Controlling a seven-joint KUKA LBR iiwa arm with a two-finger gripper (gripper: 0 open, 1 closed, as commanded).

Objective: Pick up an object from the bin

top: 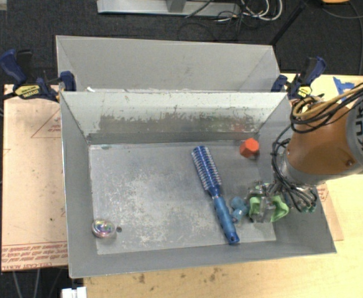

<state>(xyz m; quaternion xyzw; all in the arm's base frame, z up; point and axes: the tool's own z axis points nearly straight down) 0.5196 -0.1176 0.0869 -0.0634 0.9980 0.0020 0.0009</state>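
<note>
- The arm's claw (266, 208) hangs low over the near right corner of the grey bin (169, 113), below its orange-covered wrist (318, 148); whether it is released or clenched cannot be told
- Green pieces (256, 205) show at its tip; it is unclear whether they belong to the claw or lie in the bin
- A small pale-blue thing (237, 207) lies just left of the claw, against the handle of a blue hairbrush (214, 191) slanting from mid-bin toward the near wall
- An orange block (249, 148) sits near the far wall, right side; a shiny round trinket (102, 229) lies well apart, near left corner
</note>
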